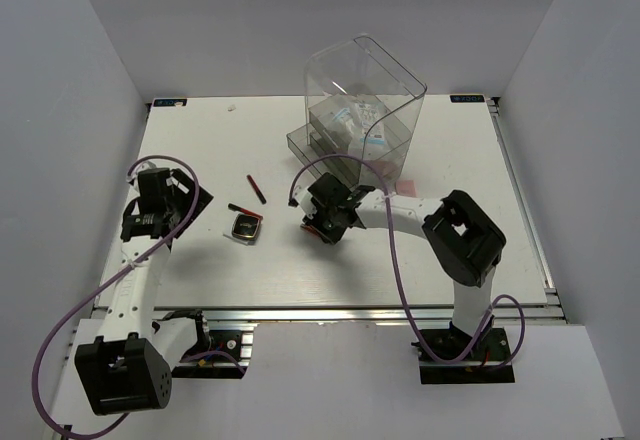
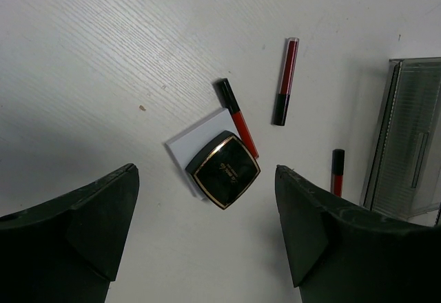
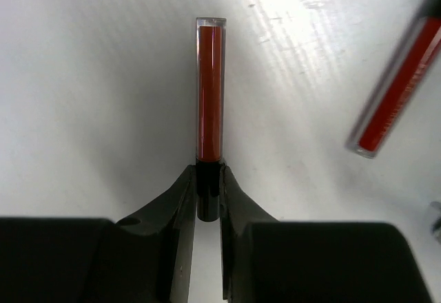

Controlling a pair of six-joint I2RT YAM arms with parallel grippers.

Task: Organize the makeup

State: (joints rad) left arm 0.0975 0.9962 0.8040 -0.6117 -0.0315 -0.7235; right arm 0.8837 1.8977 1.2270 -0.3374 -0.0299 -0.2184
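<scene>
On table [image 1: 300, 270] centre, well off edges, R gripper [image 3: 209, 179] clamps red tube [image 3: 210, 89] by black cap [image 3: 209, 193]; L gripper [image 2: 205, 172], jaws spread, faces compact [image 2: 224, 169].

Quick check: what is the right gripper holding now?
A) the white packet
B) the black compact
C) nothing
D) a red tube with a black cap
D: in the right wrist view the right gripper is shut on the black cap of the red tube; the black compact lies on the table.
</scene>
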